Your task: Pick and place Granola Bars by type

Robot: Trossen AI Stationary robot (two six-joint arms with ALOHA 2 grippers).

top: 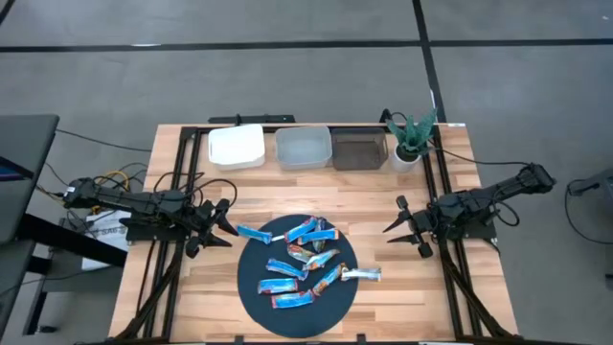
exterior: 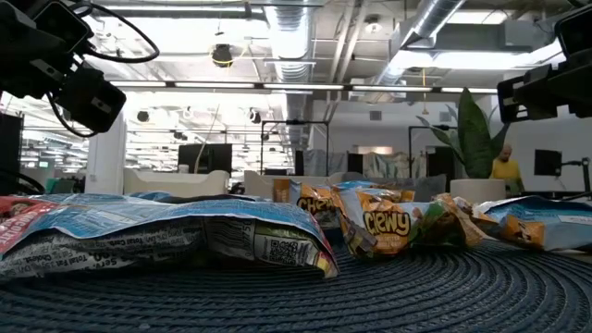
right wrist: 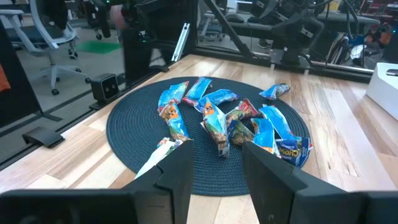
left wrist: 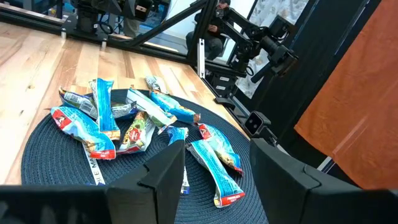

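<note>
Several granola bars (top: pixel 305 261) lie in a loose heap on a round dark woven mat (top: pixel 257 287). Most are bright blue, and one brown-orange bar (top: pixel 312 254) lies in the middle. A silvery-white bar (top: pixel 362 275) lies across the mat's right edge. One blue bar (top: pixel 254 233) lies at the mat's far-left edge. My left gripper (top: pixel 218 226) hovers open just left of the mat. My right gripper (top: pixel 400 226) hovers open to the mat's right. The left wrist view shows the heap (left wrist: pixel 140 121) beyond my left gripper (left wrist: pixel 217 180). The right wrist view shows the heap (right wrist: pixel 233 121) beyond my right gripper (right wrist: pixel 217 171).
Three trays stand in a row along the table's far edge: a white one (top: pixel 237 147), a pale grey one (top: pixel 304 148) and a dark one (top: pixel 358 150). A small potted plant (top: pixel 414 140) stands at the far right. Bare wood lies between the mat and the trays.
</note>
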